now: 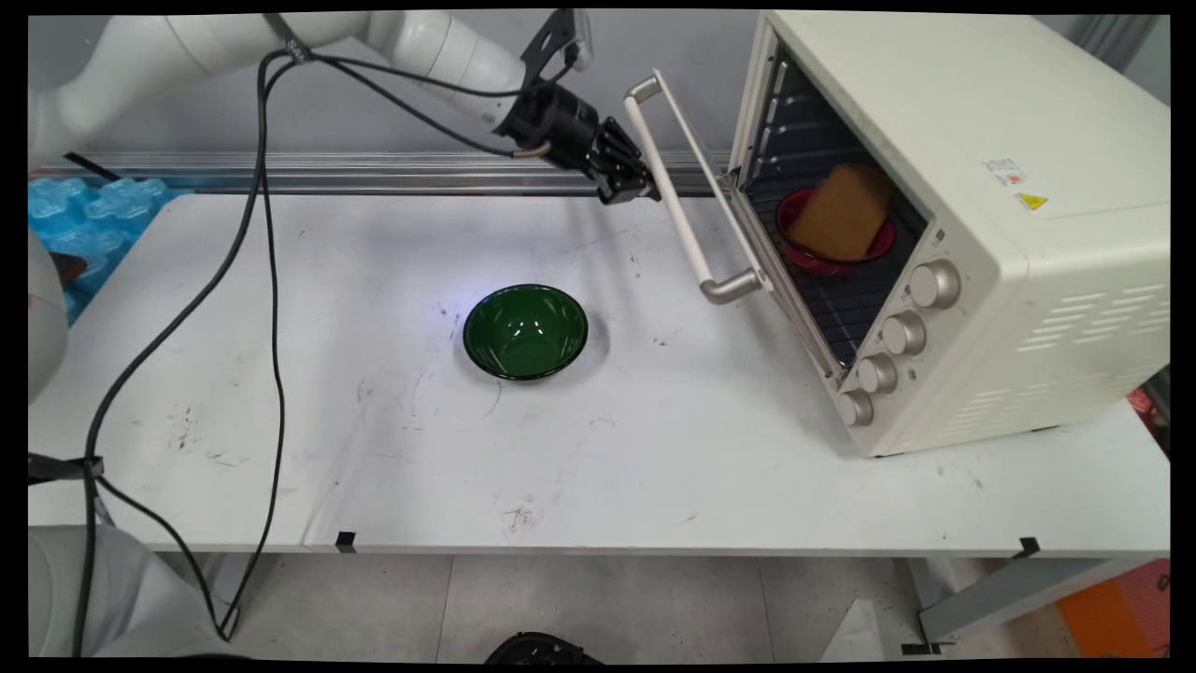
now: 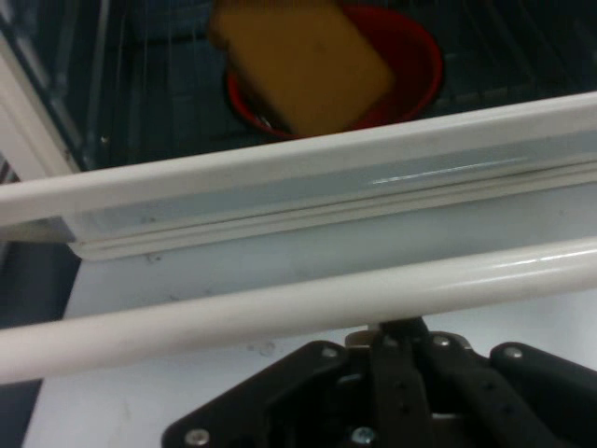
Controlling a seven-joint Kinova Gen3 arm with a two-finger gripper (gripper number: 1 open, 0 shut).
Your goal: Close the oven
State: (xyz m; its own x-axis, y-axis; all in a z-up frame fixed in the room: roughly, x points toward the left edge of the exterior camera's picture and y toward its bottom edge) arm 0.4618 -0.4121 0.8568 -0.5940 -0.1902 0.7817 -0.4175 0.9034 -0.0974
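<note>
Spotting a green bowl (image 1: 525, 331) mid-desk (image 1: 654, 467), well apart from the action. Moving up to twelve o'clock: finding the pincer (image 1: 635, 187) right against the door handle (image 1: 682, 201); it is shut. Risking a slip off that smooth bar, probably, with the half-open door (image 2: 280, 201) swinging loose. Could also shove the oven (image 1: 1028, 234) at three o'clock along the desk by forcing off the hinge's arc. Deeper inside, seeing a red bowl (image 1: 822, 263) with a brown slab (image 1: 841, 210) leaning; might topple on a jolt.
</note>
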